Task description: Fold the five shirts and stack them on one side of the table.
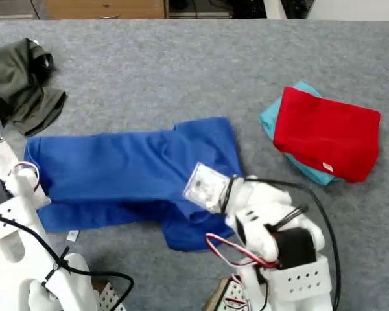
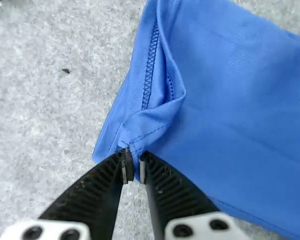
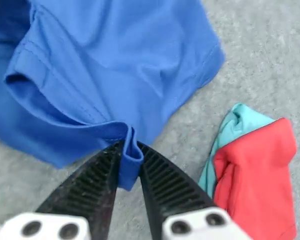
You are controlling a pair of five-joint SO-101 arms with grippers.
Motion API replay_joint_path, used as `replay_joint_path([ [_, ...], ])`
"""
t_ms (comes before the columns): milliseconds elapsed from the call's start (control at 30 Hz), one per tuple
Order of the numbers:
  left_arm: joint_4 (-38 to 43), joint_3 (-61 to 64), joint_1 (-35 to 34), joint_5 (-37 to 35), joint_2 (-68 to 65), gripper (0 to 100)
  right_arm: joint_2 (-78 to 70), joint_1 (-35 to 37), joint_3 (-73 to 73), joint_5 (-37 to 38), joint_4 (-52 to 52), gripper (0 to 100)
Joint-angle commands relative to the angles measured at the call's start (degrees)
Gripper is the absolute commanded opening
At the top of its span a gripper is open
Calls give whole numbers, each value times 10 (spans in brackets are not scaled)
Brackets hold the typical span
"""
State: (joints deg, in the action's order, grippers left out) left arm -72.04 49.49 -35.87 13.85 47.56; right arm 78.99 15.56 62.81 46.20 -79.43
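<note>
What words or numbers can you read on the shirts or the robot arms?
No text can be read.
The small white tag on the red shirt: too small to read.
The white label at the edge of the blue shirt: too small to read.

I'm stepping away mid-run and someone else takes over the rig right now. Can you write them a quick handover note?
Left gripper: shut on a hemmed edge of the blue shirt.
Right gripper: shut on a fold of the same shirt, at the end nearer the stack.
Things: the blue shirt lies stretched across the middle of the table, partly folded. The red shirt lies folded on the folded teal shirt on the right arm's side. The dark green shirt lies crumpled at the far corner on the left arm's side.
Done: red and teal stacked.
Left: finish and stack the blue, then the dark green.
</note>
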Motion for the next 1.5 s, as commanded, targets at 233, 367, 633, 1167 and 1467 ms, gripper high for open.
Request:
replay_joint_path([
  [233, 31, 46, -66, 6, 13, 18, 44, 29, 7, 37, -45, 3],
  [367, 34, 68, -67, 6, 13, 18, 44, 46, 7, 51, -48, 3],
  [633, 29, 87, -62, 8, 13, 19, 50, 45, 14, 126, -81, 5],
  [1167, -79, -58, -61, 9, 13, 234, 49, 45, -74, 191, -152, 175],
  [1467, -54, -176, 44, -125, -159, 42, -31, 43, -80, 155, 2, 12],
])
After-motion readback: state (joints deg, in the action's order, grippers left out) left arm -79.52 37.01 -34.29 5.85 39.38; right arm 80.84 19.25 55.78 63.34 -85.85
